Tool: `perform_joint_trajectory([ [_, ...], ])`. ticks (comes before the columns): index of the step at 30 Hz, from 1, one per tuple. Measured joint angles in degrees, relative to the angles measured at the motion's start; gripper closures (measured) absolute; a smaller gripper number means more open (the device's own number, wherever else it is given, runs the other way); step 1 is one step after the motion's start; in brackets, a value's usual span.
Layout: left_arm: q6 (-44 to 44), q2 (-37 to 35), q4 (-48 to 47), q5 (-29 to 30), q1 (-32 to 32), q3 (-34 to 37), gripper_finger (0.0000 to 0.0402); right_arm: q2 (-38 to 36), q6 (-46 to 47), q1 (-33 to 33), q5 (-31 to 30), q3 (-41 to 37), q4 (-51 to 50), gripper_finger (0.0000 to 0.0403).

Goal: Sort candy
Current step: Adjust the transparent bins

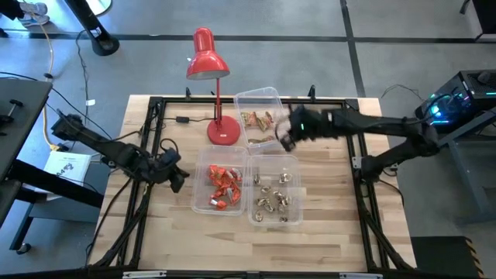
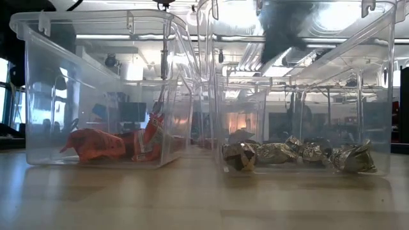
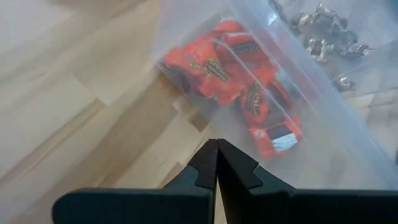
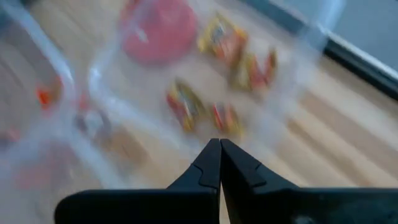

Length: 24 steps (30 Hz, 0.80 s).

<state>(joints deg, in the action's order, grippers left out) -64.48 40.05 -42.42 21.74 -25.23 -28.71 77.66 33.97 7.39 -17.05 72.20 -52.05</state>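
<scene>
Three clear tubs stand on the wooden table. The far tub (image 1: 260, 116) holds brown-orange candy (image 4: 186, 106). The near left tub (image 1: 221, 184) holds red-orange candy (image 3: 230, 68), also seen low down (image 2: 108, 144). The near right tub (image 1: 275, 194) holds gold-silver candy (image 2: 294, 154). My left gripper (image 1: 178, 177) (image 3: 216, 144) is shut and empty, low over the table just left of the red-orange tub. My right gripper (image 1: 285, 141) (image 4: 219, 144) is shut with nothing showing between its fingers, raised over the near edge of the far tub.
A red desk lamp (image 1: 208, 60) stands with its base (image 1: 223, 132) just left of the far tub. A black frame (image 1: 155, 105) runs around the table top, with cables along its left side. Bare wood (image 1: 232, 248) lies along the near edge.
</scene>
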Motion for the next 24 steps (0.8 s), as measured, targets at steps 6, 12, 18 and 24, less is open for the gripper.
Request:
perform_joint_trajectory([
  [6, 1.55, -2.04, 0.26, -0.45, 1.19, 0.00, 0.0401, 5.88, -8.45, 9.00, 9.49, -1.00, 14.53, 0.0403],
  [12, 1.61, -2.03, 3.01, -0.54, 1.22, 0.00, 0.0401, 10.77, -10.34, 11.88, 11.82, -1.07, 10.22, 0.0403],
  [18, 2.67, -2.01, 4.72, 0.10, 1.22, 0.00, 0.0401, 9.51, -9.82, 10.27, 14.17, -1.07, 4.97, 0.0403],
  [24, 4.66, -1.97, 4.68, 1.52, 1.22, 0.00, 0.0401, 8.62, -6.48, 6.06, 16.65, -1.03, 3.55, 0.0403],
])
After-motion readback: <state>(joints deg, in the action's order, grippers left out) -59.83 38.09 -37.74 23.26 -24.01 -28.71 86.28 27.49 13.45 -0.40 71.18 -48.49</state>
